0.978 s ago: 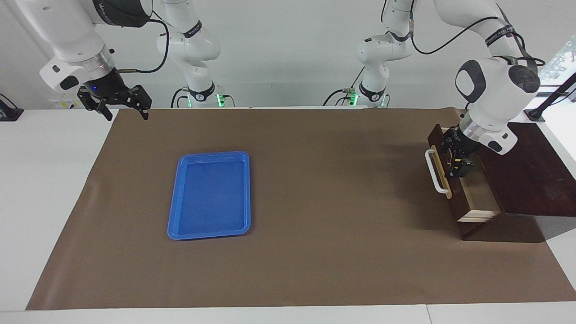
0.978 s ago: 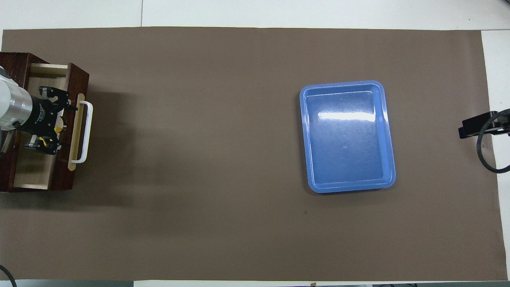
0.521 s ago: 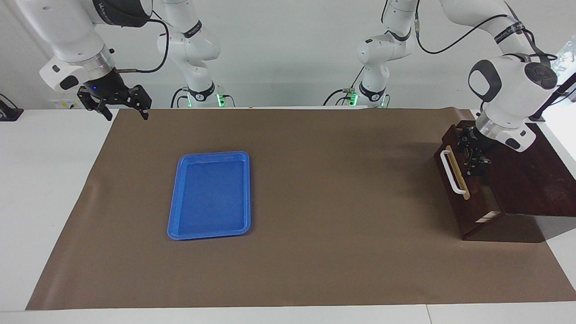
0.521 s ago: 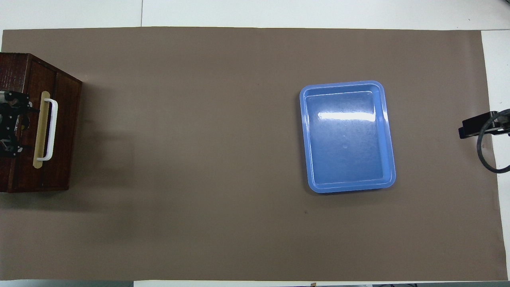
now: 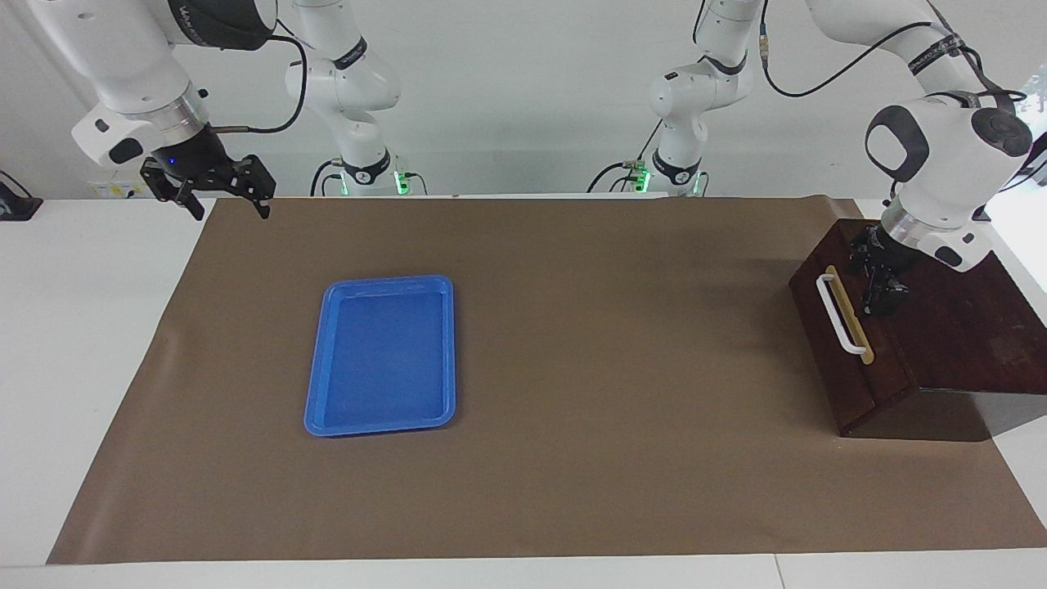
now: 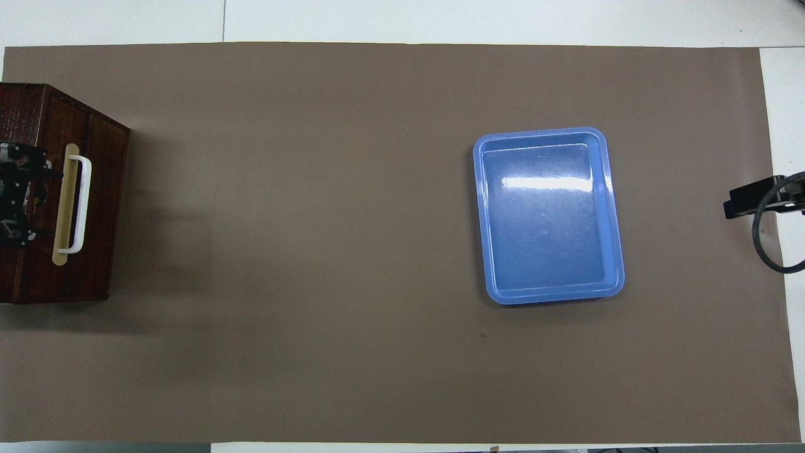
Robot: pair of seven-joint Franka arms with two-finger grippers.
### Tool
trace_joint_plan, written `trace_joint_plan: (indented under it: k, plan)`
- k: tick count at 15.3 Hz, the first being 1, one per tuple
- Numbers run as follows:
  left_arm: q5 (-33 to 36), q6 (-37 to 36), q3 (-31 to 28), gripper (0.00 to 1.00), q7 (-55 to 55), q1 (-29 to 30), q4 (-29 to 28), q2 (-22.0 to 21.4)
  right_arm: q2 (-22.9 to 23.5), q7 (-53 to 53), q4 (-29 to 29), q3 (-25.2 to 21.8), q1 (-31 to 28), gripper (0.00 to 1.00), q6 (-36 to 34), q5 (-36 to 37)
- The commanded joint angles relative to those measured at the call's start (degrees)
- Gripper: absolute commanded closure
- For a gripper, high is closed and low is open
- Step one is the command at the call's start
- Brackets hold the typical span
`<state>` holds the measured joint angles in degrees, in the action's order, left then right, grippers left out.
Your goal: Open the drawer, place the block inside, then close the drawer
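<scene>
Drawer [image 5: 838, 343] sat pushed fully into the dark wooden box [image 5: 957, 327], its front flush with the box face, at the left arm's end of the counter [image 5: 572, 491]. White bar handle [image 5: 840, 315] on its tan strip [image 5: 855, 319] faced the middle of the counter. The block was out of sight in both views, so its place could not be read from them; nothing yellow showed on the brown mat [image 5: 613, 343].

Left end effector [image 5: 882, 286] was over the top of the box, just beside the top edge of the drawer front and next to the handle strip. In the overhead view it showed at the frame edge [image 6: 16, 195], beside the strip. It was released; nothing visible between its tips.

Right end effector [image 5: 225, 196] waited in the air over the middle of the mat's edge at the right arm's end, fingers spread apart, released and holding nothing.

Blue tray [image 5: 382, 353] lay flat on the mat toward the right arm's end, well apart from the box, with nothing in it [image 6: 548, 214].
</scene>
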<state>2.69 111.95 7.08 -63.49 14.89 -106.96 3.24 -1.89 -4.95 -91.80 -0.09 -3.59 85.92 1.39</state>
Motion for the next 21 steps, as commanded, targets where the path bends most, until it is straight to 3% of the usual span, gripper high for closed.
trace_joint_plan:
  k: [1,5,11,21]
  plan:
    - [0.74,-4.27,0.3,0.0,9.41,0.41,1.22,-4.02,0.13,0.12,0.57,0.62,-0.89,0.0,-0.84,0.46]
    - [-3.04,-10.33,0.48,0.0,20.57,-0.99,5.44,-4.64,0.13,0.12,0.48,0.62,-0.89,0.0,-0.84,0.46]
    - [-3.04,-13.67,0.39,0.0,46.3,-2.85,5.26,-7.01,0.13,0.12,0.48,0.62,-0.98,0.0,-0.75,0.46]
    - [-2.52,-10.43,1.18,0.0,48.1,-10.58,5.53,-6.84,0.13,0.12,0.48,0.62,-0.98,0.0,-0.84,0.46]
